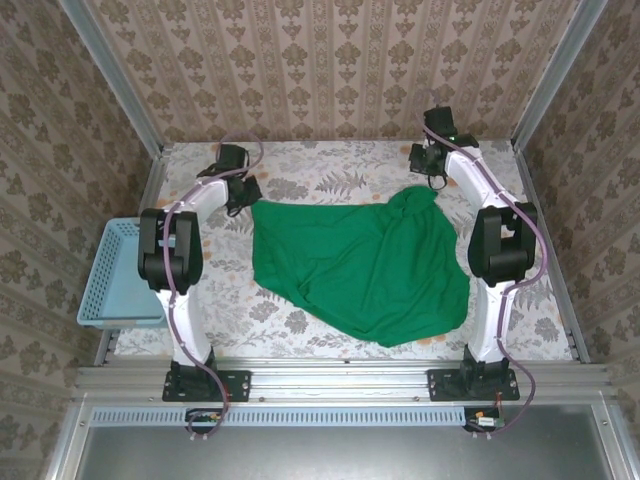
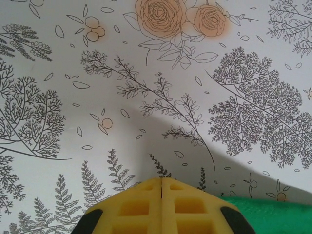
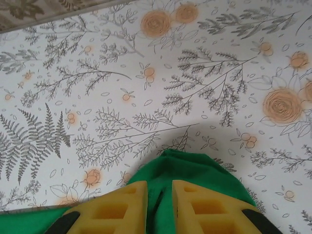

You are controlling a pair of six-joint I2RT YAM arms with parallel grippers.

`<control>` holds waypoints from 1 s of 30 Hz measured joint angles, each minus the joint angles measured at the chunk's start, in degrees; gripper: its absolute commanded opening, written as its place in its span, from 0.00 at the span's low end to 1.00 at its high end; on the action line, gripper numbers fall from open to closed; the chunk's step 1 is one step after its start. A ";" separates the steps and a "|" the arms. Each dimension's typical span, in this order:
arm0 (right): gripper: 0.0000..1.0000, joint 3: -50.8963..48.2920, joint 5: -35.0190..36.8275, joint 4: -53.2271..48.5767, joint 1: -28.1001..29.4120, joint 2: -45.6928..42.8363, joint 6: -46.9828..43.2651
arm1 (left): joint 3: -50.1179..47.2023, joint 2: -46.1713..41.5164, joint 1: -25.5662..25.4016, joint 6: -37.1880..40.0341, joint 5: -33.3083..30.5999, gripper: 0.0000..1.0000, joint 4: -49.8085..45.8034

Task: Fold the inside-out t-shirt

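Right of the light-blue basket (image 1: 112, 285), well apart from it, the inside-out t-shirt (image 1: 360, 265) lies on the flowered tablecloth (image 1: 330, 165) between my two arms. No fold made yet, nothing squared.

Right pincer (image 3: 160, 190): above the shirt's far corner, the one farthest from the basket. Its yellow pads (image 3: 122, 207) stand a little apart with a ridge of green cloth below, seen between them. I read that as open and holding nothing, with the bunch lying below the pads. From above, the cloth lies in a loose bunch at that corner. My guess at the reason: take one corner so the body can be drawn flat.

Left pincer (image 2: 161, 183): at the shirt's far corner on the basket side, just off the edge. The pads are pressed flat together, seam closed, so it is clenched on nothing. The green edge sits just beside it, on the side away from the basket, not under it. Likely poised to take that corner as the partner grip.

Shirt itself: bright green, plain, no print. Thin and soft. Long shallow creases run from the bunched corner toward the near side. The outline is lopsided, wide at the far edge and rounded at the near one. Sleeves and collar can't be made out, and the seams are too small to tell which face is up. Wider than the basket.
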 measured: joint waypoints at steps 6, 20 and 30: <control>0.63 -9.27 0.04 4.17 -0.59 -8.22 1.20 | -1.73 -5.31 3.17 0.39 -0.61 0.59 0.90; 0.64 -63.89 -3.45 13.73 12.07 -42.71 13.14 | -35.87 -33.24 -19.37 -1.14 -2.71 0.56 1.99; 0.61 -66.45 -6.03 19.93 9.53 -31.93 20.94 | -31.17 -15.67 -19.91 -3.04 0.31 0.19 6.97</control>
